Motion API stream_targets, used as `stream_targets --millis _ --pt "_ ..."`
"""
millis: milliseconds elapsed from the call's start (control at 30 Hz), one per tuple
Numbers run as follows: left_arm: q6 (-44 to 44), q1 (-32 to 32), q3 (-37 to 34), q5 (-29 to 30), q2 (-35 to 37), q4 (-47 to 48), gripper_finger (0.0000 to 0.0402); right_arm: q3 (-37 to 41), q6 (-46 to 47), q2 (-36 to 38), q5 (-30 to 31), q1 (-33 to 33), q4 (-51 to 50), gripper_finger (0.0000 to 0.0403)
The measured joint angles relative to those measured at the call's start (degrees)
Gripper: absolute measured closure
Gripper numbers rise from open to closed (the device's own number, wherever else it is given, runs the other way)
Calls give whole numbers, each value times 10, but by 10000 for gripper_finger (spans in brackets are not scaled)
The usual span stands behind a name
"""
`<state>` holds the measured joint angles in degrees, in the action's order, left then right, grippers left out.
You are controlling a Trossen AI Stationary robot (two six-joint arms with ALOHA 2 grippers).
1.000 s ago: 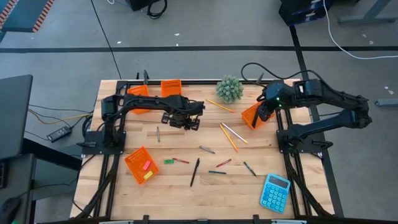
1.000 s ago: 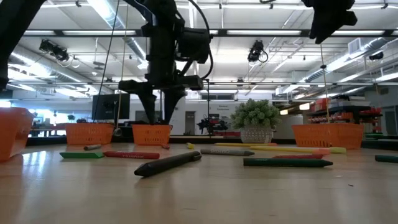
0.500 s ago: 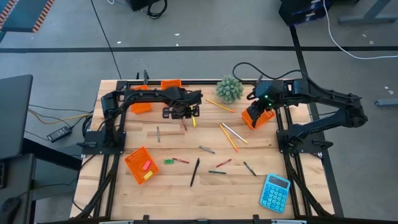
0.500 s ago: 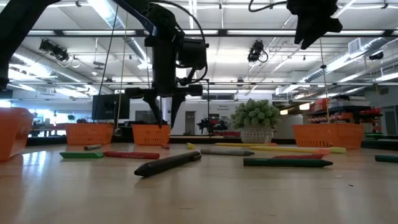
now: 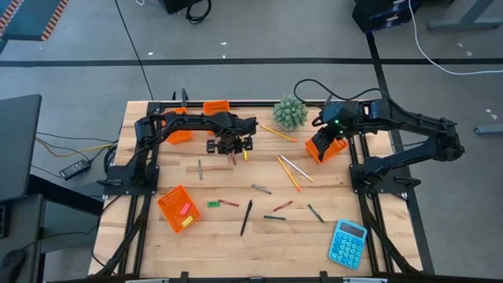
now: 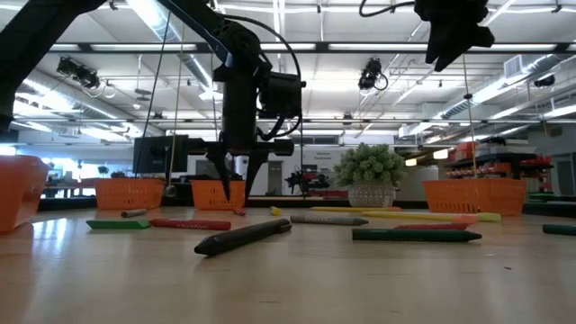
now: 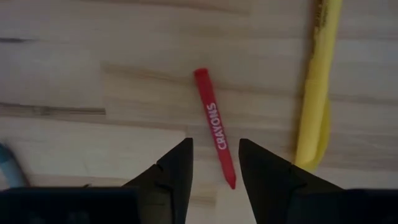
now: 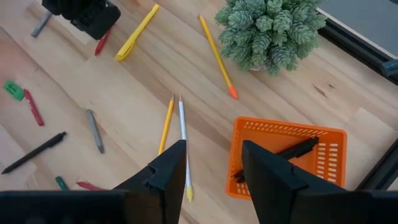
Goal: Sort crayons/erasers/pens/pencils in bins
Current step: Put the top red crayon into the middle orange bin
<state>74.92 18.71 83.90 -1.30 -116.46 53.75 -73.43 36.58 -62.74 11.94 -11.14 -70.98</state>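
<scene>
Left gripper (image 7: pixel 214 180) is hanging over a red crayon (image 7: pixel 215 127) lying on the table (image 5: pixel 220 228); fingers are parted, straddling the crayon's lower end, not gripping. A yellow pen (image 7: pixel 316 87) is lying just beside. Right gripper (image 8: pixel 213 171) is hovering with fingers apart above an orange bin (image 8: pixel 323 163) containing a black pen (image 8: pixel 297 150).

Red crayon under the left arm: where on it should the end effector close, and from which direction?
Grip the red crayon near its middle, coming straight down from above. It lies flat on the bare table, so only its underside is blocked. The left end effector, open, already straddles its lower end; a yellow marker lies alongside, apart.
</scene>
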Motion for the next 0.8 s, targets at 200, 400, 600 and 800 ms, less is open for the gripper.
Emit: stream_targets --millis 200,400,600,800 --pt "-1 7 0 1 0 1 264 0 -20 2 0 0 0 242" --pt "-1 7 0 -10 -10 1 265 0 -28 2 0 0 -1 242" --pt "20 -5 0 -22 -24 -20 265 0 -41 2 -1 0 -4 242" --pt "20 -2 0 -15 -26 -25 265 0 -43 2 -3 0 -6 242"
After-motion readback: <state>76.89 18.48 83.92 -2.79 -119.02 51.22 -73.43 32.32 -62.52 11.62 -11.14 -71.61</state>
